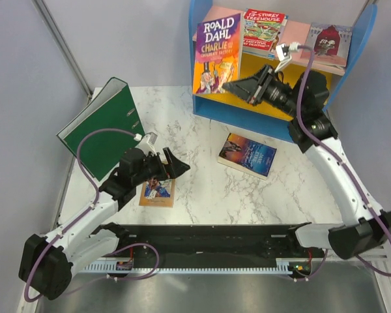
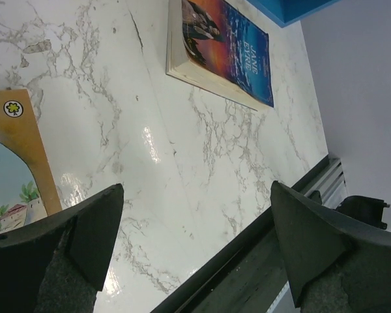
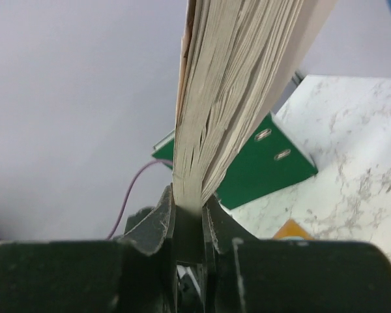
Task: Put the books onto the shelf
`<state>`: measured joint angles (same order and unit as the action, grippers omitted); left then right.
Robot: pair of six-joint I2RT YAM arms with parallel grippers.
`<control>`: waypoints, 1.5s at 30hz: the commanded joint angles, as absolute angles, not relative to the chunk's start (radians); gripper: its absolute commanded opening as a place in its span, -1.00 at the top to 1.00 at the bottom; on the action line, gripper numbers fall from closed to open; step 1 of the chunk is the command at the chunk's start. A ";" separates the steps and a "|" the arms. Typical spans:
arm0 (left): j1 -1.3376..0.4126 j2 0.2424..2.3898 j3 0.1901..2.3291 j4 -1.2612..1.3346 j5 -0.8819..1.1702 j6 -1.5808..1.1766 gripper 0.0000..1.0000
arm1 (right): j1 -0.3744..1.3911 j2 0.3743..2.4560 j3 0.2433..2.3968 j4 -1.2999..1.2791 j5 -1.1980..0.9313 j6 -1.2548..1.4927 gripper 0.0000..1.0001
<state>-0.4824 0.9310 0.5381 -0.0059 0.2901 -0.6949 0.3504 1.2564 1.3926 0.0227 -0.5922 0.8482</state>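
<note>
**Right claw pinches the Roald Dahl book at the shelf; left claw spread wide over the table**

In the overhead view, the purple book (image 1: 216, 53) reads "ROALD DAHL" and "CHARLIE". It stands upright in the upper middle of the frame, at the left front of the blue-framed shelf (image 1: 205, 107). The right gripper (image 1: 229, 85) is pressed onto its lower right edge. The right wrist view shows the jaws squeezing the book's page block (image 3: 228, 85). The right arm rises from the lower right corner and bends left towards the shelf.

On the pink top board lies a red and green book (image 1: 264, 29) titled "13-STOREY TREEHOUSE". A pale book (image 1: 327, 42) lies to its right; its writing is too small to read.

A dark blue book (image 1: 247, 154) lies flat on the marble table (image 1: 202, 189), centre right. The left wrist view shows "JANE EYRE" on it.

The left gripper (image 1: 173, 163) hangs at centre left with its fingers spread wide and holding nothing. A small orange book (image 1: 158, 190) lies beneath it. A green binder (image 1: 101, 127) stands at the left.
</note>
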 commanded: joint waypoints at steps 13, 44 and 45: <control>-0.546 0.825 0.338 0.054 0.296 -0.704 -0.97 | 0.061 1.810 2.181 0.074 -0.770 1.187 1.00; -0.577 0.798 0.334 0.081 0.291 -0.709 -0.98 | -0.035 1.838 2.027 0.101 -0.715 1.279 0.94; -0.577 0.796 0.337 0.081 0.291 -0.707 -0.98 | -0.035 1.836 2.019 0.100 -0.709 1.281 0.94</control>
